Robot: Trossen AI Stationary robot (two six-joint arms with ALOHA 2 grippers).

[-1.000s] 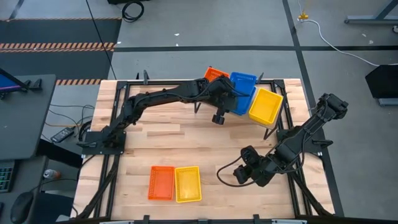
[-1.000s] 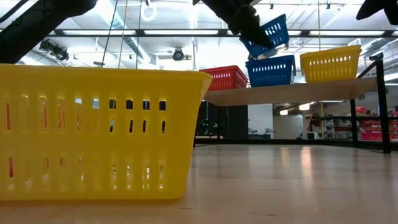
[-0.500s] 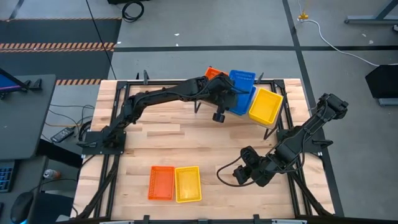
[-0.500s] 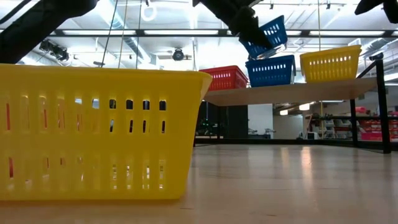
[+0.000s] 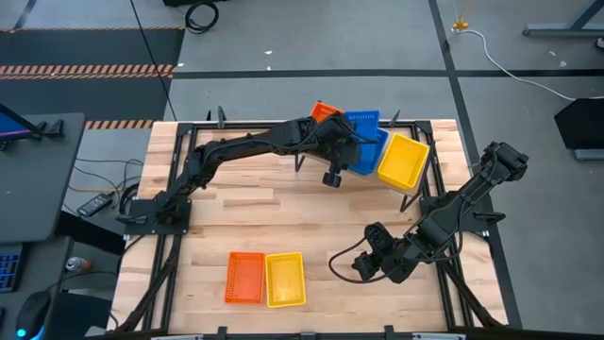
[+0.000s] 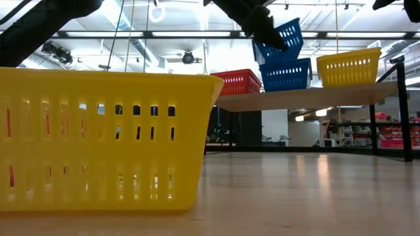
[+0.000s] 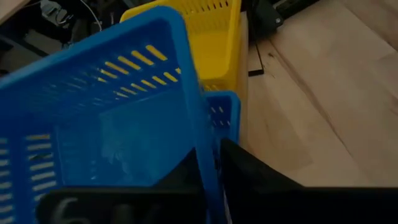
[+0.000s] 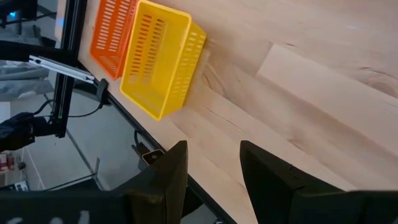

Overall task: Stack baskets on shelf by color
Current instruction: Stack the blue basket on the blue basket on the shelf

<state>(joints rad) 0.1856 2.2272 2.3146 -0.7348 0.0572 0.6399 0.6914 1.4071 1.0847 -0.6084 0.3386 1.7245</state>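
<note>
On the shelf (image 6: pixel 308 97) at the table's far side stand an orange basket (image 6: pixel 237 82), a blue basket (image 6: pixel 285 74) and a yellow basket (image 6: pixel 348 67). A second blue basket (image 6: pixel 282 38) sits tilted on top of the first blue one. My left gripper (image 7: pixel 211 163) is just opening on its wall; in the high view that gripper (image 5: pixel 352 142) reaches in from the left. Over the table's near right part my right gripper (image 8: pixel 214 168) stands open with nothing between its fingers. My left gripper has the upper blue basket's side wall (image 7: pixel 202 140) between its fingers, one finger inside the basket and one outside. The fingers come slanting down from the table's left. The basket is tilted, and its lower part (image 6: pixel 289 58) rests in the blue basket beneath.
An orange basket (image 5: pixel 245 278) and a yellow basket (image 5: pixel 285 280) lie side by side on the table near its front edge. That yellow one (image 6: pixel 98 137) fills the low view's left. Bare wood lies between them and the shelf.
The tilted blue basket has sunk a little. It hung just above the lower blue basket; now its lower part sits in that basket. Both arms have kept still.
</note>
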